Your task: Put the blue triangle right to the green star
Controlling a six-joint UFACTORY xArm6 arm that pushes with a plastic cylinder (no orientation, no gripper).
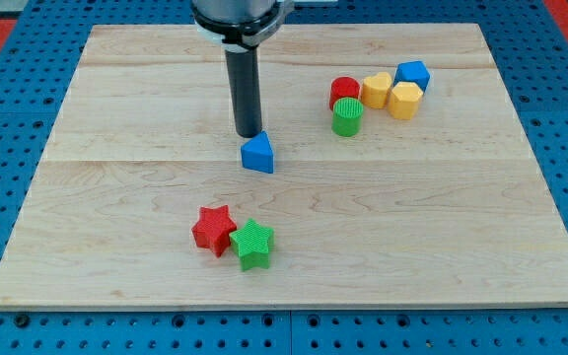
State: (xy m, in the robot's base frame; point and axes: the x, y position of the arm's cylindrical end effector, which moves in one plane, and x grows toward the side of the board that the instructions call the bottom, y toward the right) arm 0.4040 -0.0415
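Eight blocks: lying on the wooden board (116,197), with the green star (253,244) taken as the landmark for every place below.
Blue triangle (257,153): sitting well above the green star toward the view's top, almost straight over it, and well apart from it.
My tip (248,134): resting just above the blue triangle on its top-left side, touching it or very nearly so; being a plain rod, it has nothing to open or close and is clamping nothing.
Red star (213,229): pressing against the green star's left side.
Far cluster: a red cylinder (344,91), a green cylinder (347,116), two yellow blocks (376,90) (404,100) and a blue block (413,74) are sitting well up and to the right of the green star, out of the way.
Step in hand: as I am judging it, the push is just beginning, since the triangle is nowhere near its place yet.
Next move: calling for a push down and a little to the view's right, so the triangle is ending beside the green star's right face rather than running into its top.
Risk: a straight downward shove is likely knocking the green star and the red star out of place.
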